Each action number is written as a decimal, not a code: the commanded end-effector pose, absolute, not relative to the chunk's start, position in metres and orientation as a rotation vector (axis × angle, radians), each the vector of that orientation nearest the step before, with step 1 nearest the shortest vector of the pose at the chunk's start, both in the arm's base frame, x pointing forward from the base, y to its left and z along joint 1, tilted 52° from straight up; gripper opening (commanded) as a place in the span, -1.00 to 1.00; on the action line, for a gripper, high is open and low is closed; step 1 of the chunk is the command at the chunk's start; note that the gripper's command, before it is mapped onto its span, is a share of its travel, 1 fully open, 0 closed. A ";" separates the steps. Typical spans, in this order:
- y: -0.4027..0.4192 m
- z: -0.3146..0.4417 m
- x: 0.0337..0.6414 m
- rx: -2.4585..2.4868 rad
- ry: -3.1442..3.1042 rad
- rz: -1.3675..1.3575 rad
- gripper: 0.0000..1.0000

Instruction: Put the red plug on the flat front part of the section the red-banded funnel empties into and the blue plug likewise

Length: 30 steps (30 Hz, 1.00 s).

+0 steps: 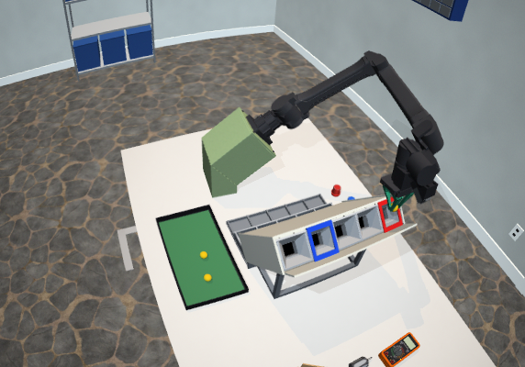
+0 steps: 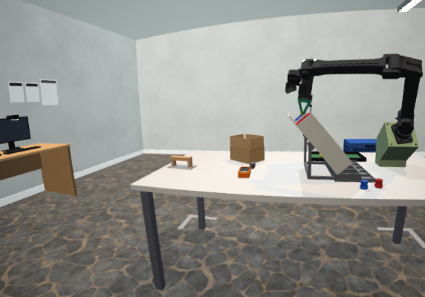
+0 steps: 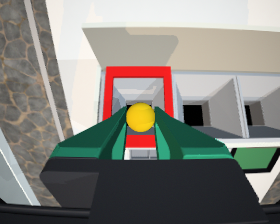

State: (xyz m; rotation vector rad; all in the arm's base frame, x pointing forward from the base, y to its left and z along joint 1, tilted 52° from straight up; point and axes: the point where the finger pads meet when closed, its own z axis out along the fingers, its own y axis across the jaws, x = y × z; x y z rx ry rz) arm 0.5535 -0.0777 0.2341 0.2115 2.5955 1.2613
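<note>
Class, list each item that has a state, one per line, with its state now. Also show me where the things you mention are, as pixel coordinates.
Gripper [image 1: 396, 207] [image 2: 303, 113] [image 3: 140, 112]: shut on a yellow marble, over the red-banded funnel
Red plug [image 1: 336, 190] [image 2: 378, 183]: on the table, not placed
Blue plug [image 1: 351, 198] [image 2: 364, 185]: on the table, not placed
Marble tray [image 1: 171, 260] [image 2: 362, 158]: holding two marbles
Cardboard box [image 2: 247, 154]: open-topped

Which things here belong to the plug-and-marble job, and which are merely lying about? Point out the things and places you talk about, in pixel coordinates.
For the job:
- gripper [image 1: 396, 207] [image 2: 304, 113] [image 3: 140, 112]
- marbles
- green tray [image 1: 181, 248]
- funnel unit [image 1: 262, 252] [image 2: 323, 141]
- red plug [image 1: 336, 190] [image 2: 378, 183]
- blue plug [image 1: 351, 198] [image 2: 364, 185]

Lying about:
- orange multimeter [image 1: 399, 350] [image 2: 244, 172]
- cardboard box [image 2: 247, 150]
- small wooden bench [image 2: 181, 159]
</note>
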 end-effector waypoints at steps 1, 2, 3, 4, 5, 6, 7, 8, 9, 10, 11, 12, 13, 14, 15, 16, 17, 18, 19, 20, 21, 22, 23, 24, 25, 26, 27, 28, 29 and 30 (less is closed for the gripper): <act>-0.084 0.246 0.550 0.226 2.576 1.244 -1.00; -0.084 0.246 0.550 0.226 2.576 1.244 -1.00; -0.084 0.246 0.550 0.226 2.576 1.244 -1.00; -0.084 0.246 0.550 0.226 2.576 1.244 -1.00; -0.084 0.246 0.550 0.226 2.576 1.244 -1.00; -0.084 0.246 0.550 0.226 2.576 1.244 -1.00; -0.084 0.246 0.550 0.226 2.576 1.244 -1.00; -0.084 0.246 0.550 0.226 2.576 1.244 -1.00; -0.084 0.246 0.549 0.227 2.576 1.245 -1.00; -0.085 0.246 0.549 0.229 2.577 1.246 -1.00; -0.085 0.246 0.549 0.229 2.577 1.246 -1.00; -0.085 0.246 0.549 0.229 2.577 1.246 -1.00; -0.085 0.246 0.547 0.232 2.578 1.247 -1.00; -0.086 0.247 0.546 0.236 2.579 1.249 -1.00; -0.088 0.247 0.545 0.239 2.580 1.250 -1.00; -0.089 0.248 0.544 0.239 2.578 1.248 -1.00; -0.091 0.248 0.543 0.238 2.576 1.246 -1.00; -0.091 0.249 0.543 0.234 2.574 1.243 -1.00; -0.091 0.249 0.543 0.233 2.574 1.243 -1.00; -0.091 0.249 0.543 0.233 2.575 1.244 -1.00; -0.091 0.249 0.543 0.232 2.574 1.243 -1.00; -0.091 0.249 0.543 0.231 2.573 1.241 -1.00; -0.091 0.249 0.543 0.231 2.573 1.241 -1.00; -0.091 0.249 0.543 0.231 2.573 1.241 -1.00; -0.091 0.249 0.543 0.231 2.573 1.241 -1.00; -0.091 0.249 0.543 0.231 2.573 1.241 -1.00; -0.091 0.249 0.543 0.231 2.573 1.241 -1.00; -0.091 0.249 0.543 0.231 2.573 1.241 -1.00; -0.091 0.249 0.543 0.231 2.573 1.241 -1.00; -0.091 0.249 0.543 0.231 2.573 1.241 -1.00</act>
